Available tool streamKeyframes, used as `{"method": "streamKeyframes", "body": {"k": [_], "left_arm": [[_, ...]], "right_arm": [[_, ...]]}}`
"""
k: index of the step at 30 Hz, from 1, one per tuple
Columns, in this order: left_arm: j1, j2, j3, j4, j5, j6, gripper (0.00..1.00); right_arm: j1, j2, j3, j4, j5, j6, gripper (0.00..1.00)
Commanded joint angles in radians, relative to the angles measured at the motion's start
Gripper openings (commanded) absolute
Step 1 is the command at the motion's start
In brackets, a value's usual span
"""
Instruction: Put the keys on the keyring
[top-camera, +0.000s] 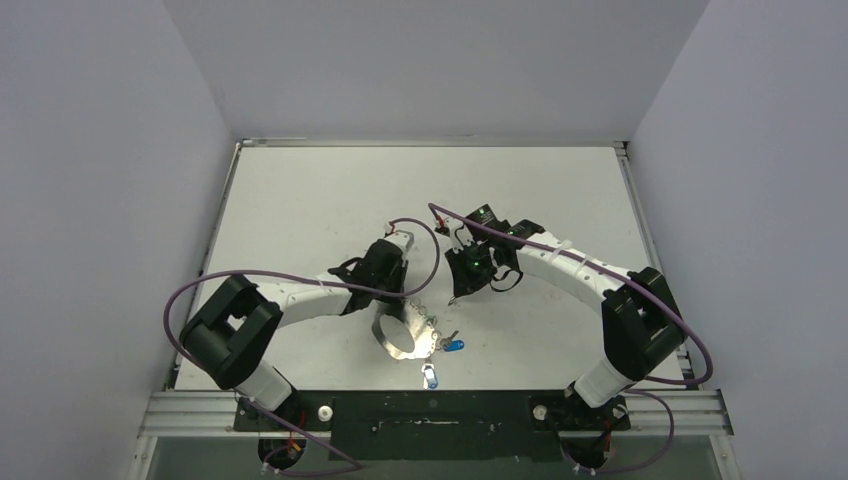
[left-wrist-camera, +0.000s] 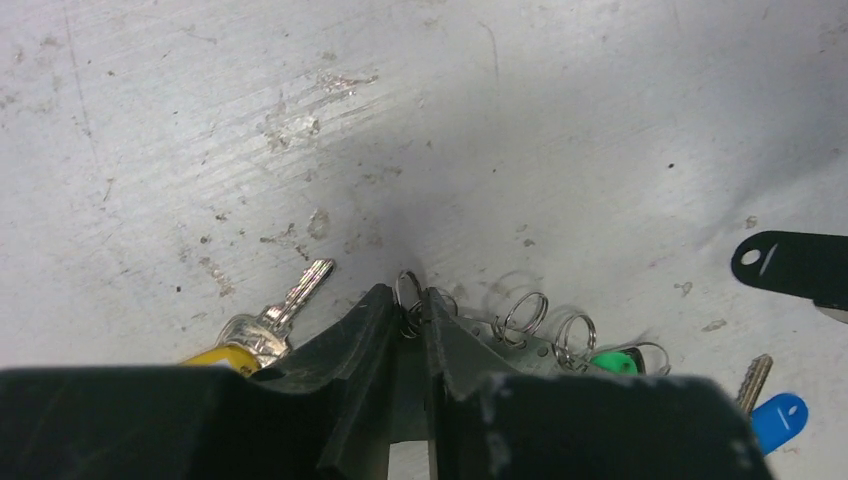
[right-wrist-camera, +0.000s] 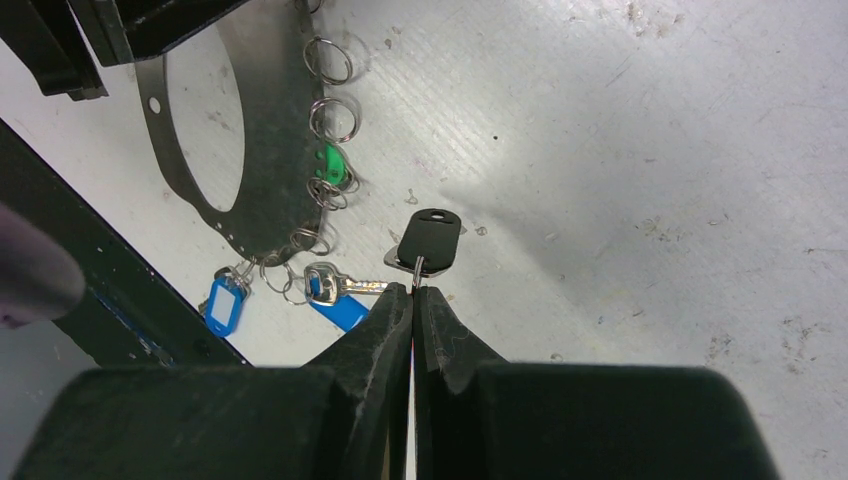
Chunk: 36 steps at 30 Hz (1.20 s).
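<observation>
The keyring (right-wrist-camera: 275, 150), a flat metal loop edged with small split rings, is at the near middle of the surface (right-wrist-camera: 650, 150). A green tag (right-wrist-camera: 330, 165), a blue tag (right-wrist-camera: 222, 303) and a blue key (right-wrist-camera: 340, 310) hang at its rim. The left hand (left-wrist-camera: 410, 305) is part open around one split ring. The right hand (right-wrist-camera: 413, 292) pinches the small loop of the black-tagged key (right-wrist-camera: 430, 240), just beside the keyring.
</observation>
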Motion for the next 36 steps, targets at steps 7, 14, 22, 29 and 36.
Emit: {"method": "streamKeyframes", "body": {"k": [7, 14, 22, 29, 36], "left_arm": [[-0.007, -0.099, 0.027, -0.102, -0.094, 0.028, 0.1], [-0.009, -0.183, -0.01, -0.082, -0.073, 0.031, 0.27], [-0.009, -0.228, -0.042, -0.019, 0.031, 0.058, 0.29], [-0.004, -0.183, -0.059, 0.098, 0.239, 0.096, 0.32], [0.046, -0.107, -0.037, 0.087, 0.333, 0.047, 0.39]], "right_arm": [[-0.004, -0.042, 0.014, 0.009, -0.004, -0.008, 0.0], [-0.004, -0.038, 0.018, 0.008, -0.006, -0.009, 0.0], [-0.004, -0.032, 0.02, 0.006, -0.009, -0.01, 0.0], [-0.004, -0.033, 0.023, 0.003, -0.009, -0.011, 0.0], [-0.005, -0.035, 0.021, -0.001, -0.008, -0.012, 0.0]]}}
